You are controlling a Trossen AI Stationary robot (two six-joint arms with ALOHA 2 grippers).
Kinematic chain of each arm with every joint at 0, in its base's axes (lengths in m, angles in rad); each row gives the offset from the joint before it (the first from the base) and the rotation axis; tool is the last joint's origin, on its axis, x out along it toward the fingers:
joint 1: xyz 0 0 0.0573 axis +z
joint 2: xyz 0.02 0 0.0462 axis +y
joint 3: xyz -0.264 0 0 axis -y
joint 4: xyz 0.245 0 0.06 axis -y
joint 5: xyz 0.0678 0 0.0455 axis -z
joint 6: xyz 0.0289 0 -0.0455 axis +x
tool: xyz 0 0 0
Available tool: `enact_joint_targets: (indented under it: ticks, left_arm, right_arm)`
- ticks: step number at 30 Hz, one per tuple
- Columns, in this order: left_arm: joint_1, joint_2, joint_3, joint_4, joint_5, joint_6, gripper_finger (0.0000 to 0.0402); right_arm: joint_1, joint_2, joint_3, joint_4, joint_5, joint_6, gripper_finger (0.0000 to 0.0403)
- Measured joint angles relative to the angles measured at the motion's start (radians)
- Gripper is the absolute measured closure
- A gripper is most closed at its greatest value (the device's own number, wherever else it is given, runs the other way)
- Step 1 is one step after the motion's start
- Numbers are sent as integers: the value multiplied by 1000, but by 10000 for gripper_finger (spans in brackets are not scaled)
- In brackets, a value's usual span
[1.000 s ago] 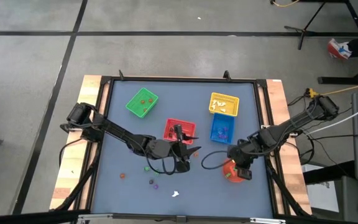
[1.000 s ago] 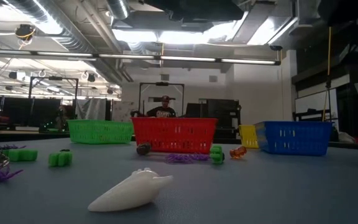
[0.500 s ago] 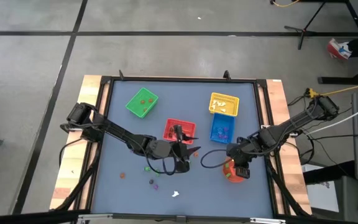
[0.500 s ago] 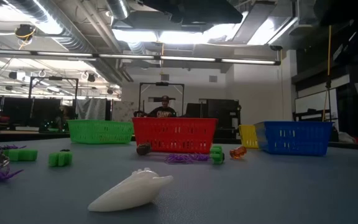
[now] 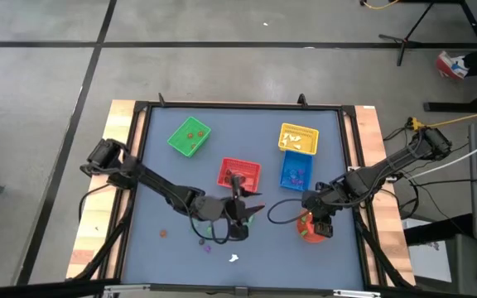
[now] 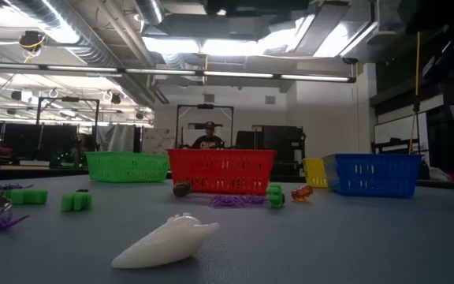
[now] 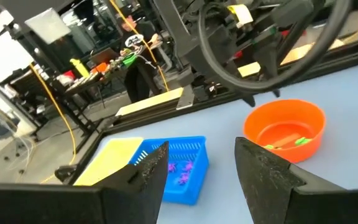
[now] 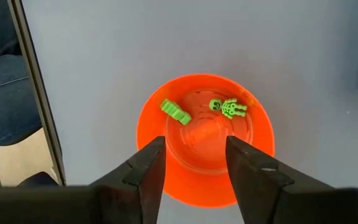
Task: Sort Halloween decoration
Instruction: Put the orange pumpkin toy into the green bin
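Left end effector (image 5: 237,235) shifted toward trinkets (image 5: 205,243)

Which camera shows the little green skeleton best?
The right wrist view does: it looks straight down into the orange bowl, where the green skeleton lies flat beside another green trinket. The left wrist view shows only green specks in that bowl, the high view a tiny green dot, and the low view only the bowl's edge.
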Motion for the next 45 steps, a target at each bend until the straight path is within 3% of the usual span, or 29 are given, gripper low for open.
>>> enact_joint_targets:
  ticks: [11, 15, 20, 26, 31, 36, 45]
  left_arm:
    - [-82, 0, 0, -6, -199, -53, 233]
    - [-116, -10, 0, -27, -202, -58, 233]
    - [-154, -92, 0, -244, -94, -254, 233]
    - [-183, -208, 0, -674, 59, -619, 233]
    - [-201, -253, 1, -1016, 296, -960, 233]
    - [-239, -252, 1, -1252, 550, -1226, 233]
    - [-371, -249, 1, -1473, 612, -1512, 233]
  right_arm:
    - [0, 0, 0, 7, 0, 1, 236]
    - [0, 0, 0, 13, 1, 1, 236]
    - [0, 0, 0, 14, 1, 1, 236]
    - [0, 0, 0, 16, 1, 1, 236]
    - [0, 0, 0, 16, 1, 1, 236]
    - [0, 0, 0, 16, 1, 1, 236]
    - [0, 0, 0, 16, 1, 1, 236]
